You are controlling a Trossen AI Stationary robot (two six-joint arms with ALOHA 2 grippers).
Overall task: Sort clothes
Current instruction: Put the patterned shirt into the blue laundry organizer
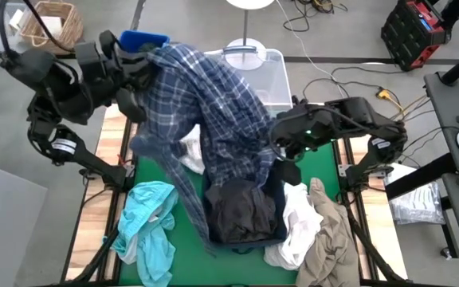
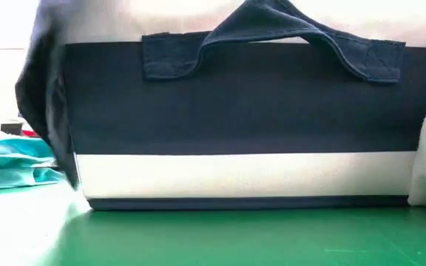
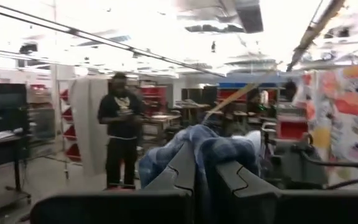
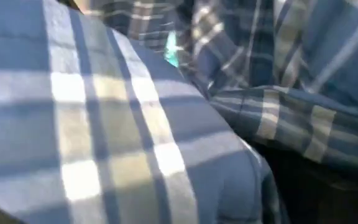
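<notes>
The navy-and-white plaid shirt (image 1: 221, 104) hangs spread between my two arms above the green mat. My left gripper (image 1: 143, 57), at the far left, is shut on its upper end (image 3: 211, 144). My right gripper (image 1: 284, 150) is at the shirt's right side, where the cloth covers it; its wrist view shows only plaid (image 4: 166, 124). Below, a black garment (image 1: 241, 211) lies in the navy fabric box (image 2: 235, 125). A teal garment (image 1: 150, 227) lies on the mat at the near left. White (image 1: 297, 223) and khaki (image 1: 329, 239) garments lie at the near right. My left gripper pinches a bunched fold of the plaid shirt's upper end (image 3: 205, 155) between its two fingers (image 3: 182, 171). The end is lifted well above the table. The rest of the shirt slopes down toward my right arm, hanging slack.
A clear plastic bin (image 1: 265, 76) stands beyond the mat's far edge, and a blue object (image 1: 143, 38) by my left arm. A wicker basket (image 1: 50, 24) is on the floor at the far left. A person (image 3: 122, 127) stands in the room beyond.
</notes>
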